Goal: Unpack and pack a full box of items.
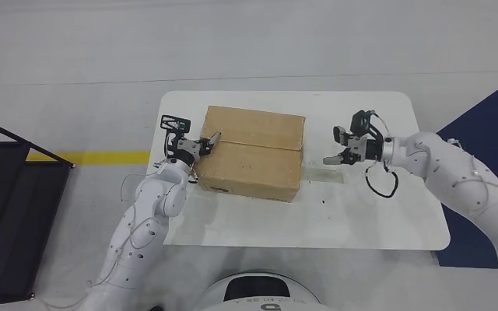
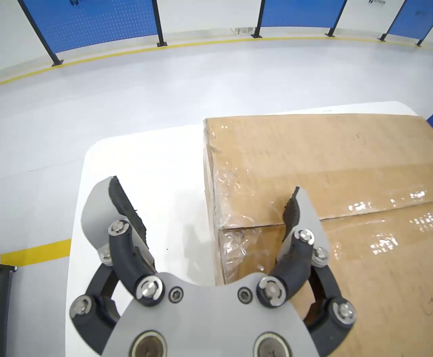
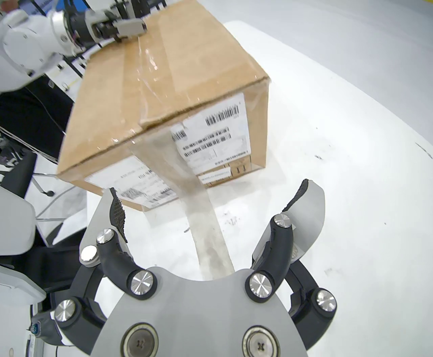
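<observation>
A closed brown cardboard box (image 1: 250, 153) stands on the white table (image 1: 373, 221), its top flaps meeting along a taped seam. White labels cover the end of the box (image 3: 216, 142) that faces my right gripper. A clear tape strip (image 3: 206, 230) runs from that end down onto the table, also seen as the tape strip (image 1: 323, 177). My left gripper (image 1: 204, 144) is open at the box's left end, one finger (image 2: 293, 209) over the top edge by the seam, the other finger (image 2: 121, 206) beside the box above the table. My right gripper (image 1: 337, 146) is open, right of the box, above the tape strip.
A black frame (image 1: 31, 218) stands on the floor left of the table. A yellow floor line (image 1: 93, 157) runs there. Blue panel barriers (image 2: 101, 23) stand far off. Bare table lies right of and in front of the box.
</observation>
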`<act>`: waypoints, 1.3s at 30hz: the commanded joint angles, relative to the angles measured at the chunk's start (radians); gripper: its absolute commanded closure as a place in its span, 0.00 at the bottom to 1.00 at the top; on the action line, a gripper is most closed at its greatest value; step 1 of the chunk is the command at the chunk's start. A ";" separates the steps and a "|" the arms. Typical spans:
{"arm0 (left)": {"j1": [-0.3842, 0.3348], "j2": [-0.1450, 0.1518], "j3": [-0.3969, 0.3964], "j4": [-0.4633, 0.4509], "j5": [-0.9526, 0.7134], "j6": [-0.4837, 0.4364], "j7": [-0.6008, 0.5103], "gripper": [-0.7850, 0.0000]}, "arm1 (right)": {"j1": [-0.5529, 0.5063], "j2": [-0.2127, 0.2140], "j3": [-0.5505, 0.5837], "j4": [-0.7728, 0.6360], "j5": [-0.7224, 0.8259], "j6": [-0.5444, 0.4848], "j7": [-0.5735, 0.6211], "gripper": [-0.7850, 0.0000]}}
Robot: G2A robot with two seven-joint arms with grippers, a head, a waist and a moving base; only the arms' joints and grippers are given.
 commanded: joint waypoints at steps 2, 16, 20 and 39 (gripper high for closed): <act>0.000 0.000 0.000 0.000 0.000 0.000 0.000 0.00 | -0.039 0.017 0.018 -0.003 -0.097 0.063 -0.048 0.00; 0.000 0.000 0.000 0.000 0.000 0.000 0.000 0.00 | -0.106 -0.008 0.019 -0.079 -0.085 0.259 0.047 0.00; 0.000 0.000 0.000 0.000 0.000 0.000 0.000 0.00 | -0.150 -0.007 0.037 -0.131 -0.093 0.327 0.033 0.00; 0.000 0.000 0.000 0.000 0.000 0.000 0.000 0.00 | -0.342 0.030 0.203 -0.320 0.019 0.521 -0.135 0.00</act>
